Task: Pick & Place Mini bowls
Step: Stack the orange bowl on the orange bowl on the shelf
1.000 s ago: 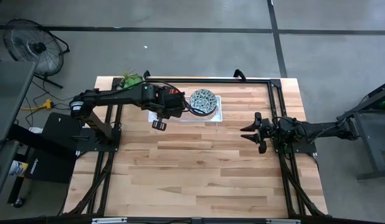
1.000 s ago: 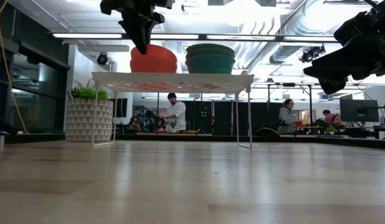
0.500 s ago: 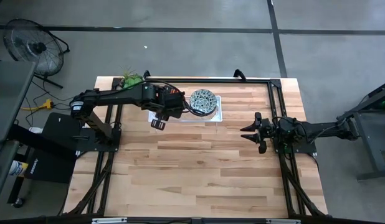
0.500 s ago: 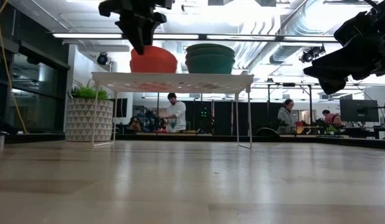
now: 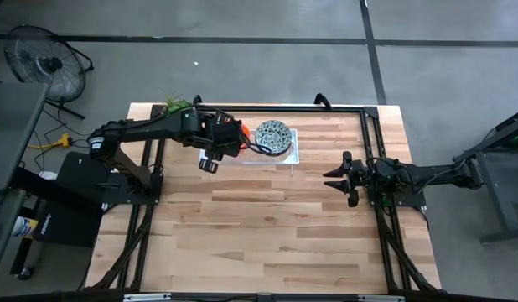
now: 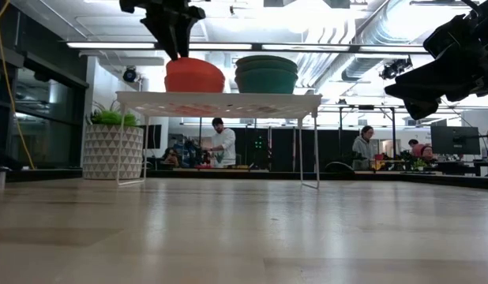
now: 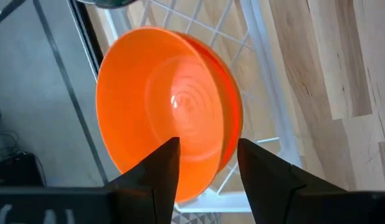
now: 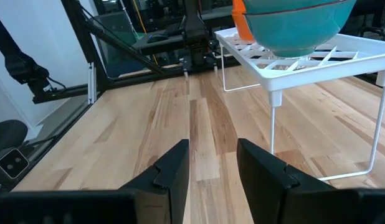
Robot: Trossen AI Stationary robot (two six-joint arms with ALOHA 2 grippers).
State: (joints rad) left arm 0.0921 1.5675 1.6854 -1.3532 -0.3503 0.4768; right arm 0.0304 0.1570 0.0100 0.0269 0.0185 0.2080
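As the left gripper [image 6: 174, 43] shifts back over the orange bowls [image 7: 164, 115] stacked on the rack [image 6: 220, 102], its fingers stay spread, empty. Likely drawing away after letting go of a bowl. Patterned bowls [image 5: 273, 136] sit alongside. Right gripper [image 5: 337, 179] waits open, well apart.

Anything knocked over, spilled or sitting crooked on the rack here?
Nothing stands out. The orange bowls and the patterned bowls sit stacked upright on the rack. The left gripper is open above the orange stack; the right gripper waits apart.
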